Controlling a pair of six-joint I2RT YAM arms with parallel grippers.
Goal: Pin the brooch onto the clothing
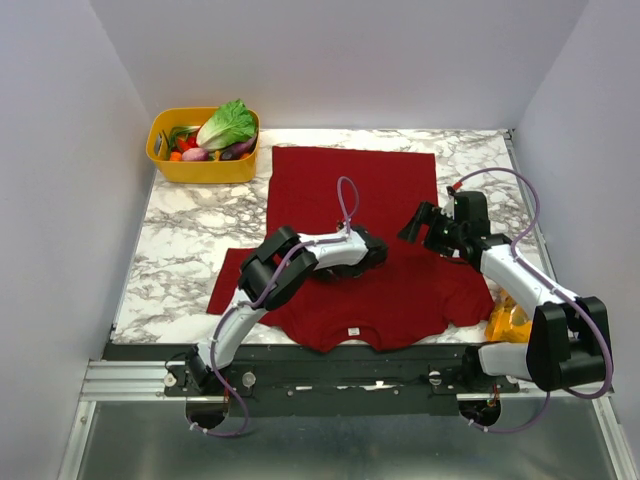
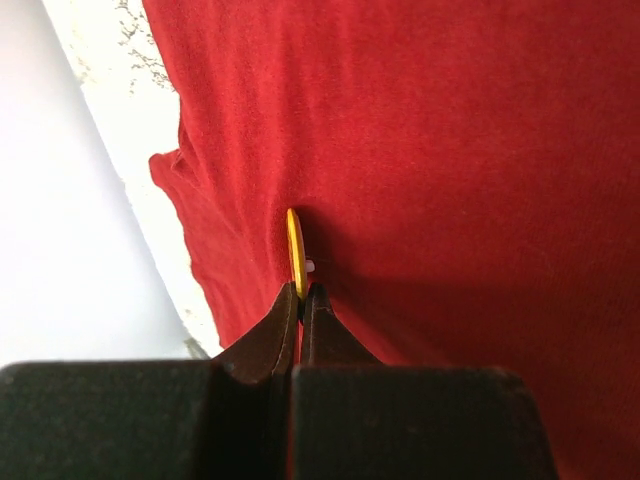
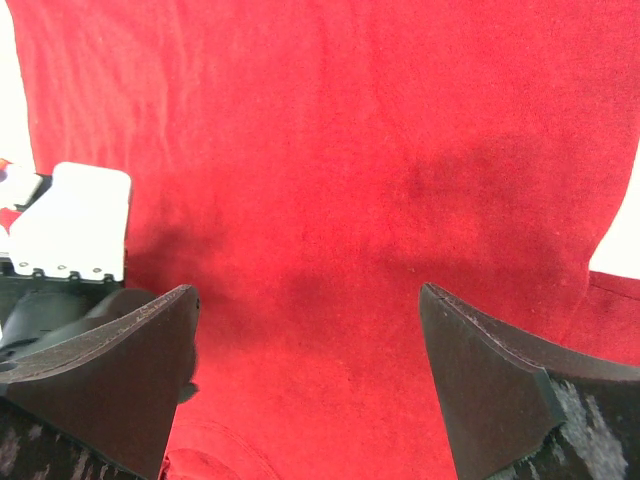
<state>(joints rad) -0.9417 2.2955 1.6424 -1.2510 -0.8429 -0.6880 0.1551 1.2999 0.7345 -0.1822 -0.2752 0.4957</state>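
The dark red T-shirt [image 1: 350,225] lies flat on the marble table, neck and white label [image 1: 352,331] toward the near edge. My left gripper [image 1: 377,250] is over the shirt's middle, shut on the golden brooch [image 2: 294,253], which stands edge-on against the red fabric [image 2: 450,180] with a small white bit showing behind it. My right gripper [image 1: 420,225] is open and empty, hovering over the shirt's right side; its fingers [image 3: 120,370] frame bare red cloth [image 3: 320,200]. The left arm's white link [image 3: 75,225] shows at the left of the right wrist view.
A yellow basket [image 1: 200,165] with lettuce and other vegetables stands at the far left corner. An orange-yellow snack bag [image 1: 507,322] lies by the right arm near the front right edge. White walls close in the table on three sides.
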